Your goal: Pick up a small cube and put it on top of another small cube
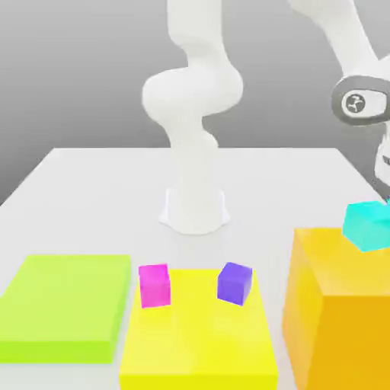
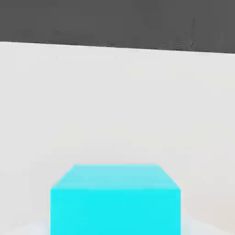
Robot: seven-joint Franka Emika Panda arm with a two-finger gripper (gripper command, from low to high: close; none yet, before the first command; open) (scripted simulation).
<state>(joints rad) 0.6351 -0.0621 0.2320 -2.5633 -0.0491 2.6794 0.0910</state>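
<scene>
The small cyan cube (image 1: 369,225) sits tilted at the exterior view's right edge, level with the top rear of a tall orange block (image 1: 335,312). Whether it rests on the block or hangs over it I cannot tell. My gripper (image 1: 384,183) comes down at that same edge, directly above the cube. In the hand view the cyan cube (image 2: 114,202) is very close, with the white table (image 2: 114,105) beyond it. A magenta cube (image 1: 155,286) and a purple cube (image 1: 234,282) stand apart on a flat yellow slab (image 1: 198,343).
A flat lime-green slab (image 1: 65,305) lies at the exterior view's left, beside the yellow slab. The arm's white base (image 1: 194,209) stands mid-table behind the slabs. The tall orange block rises well above both slabs.
</scene>
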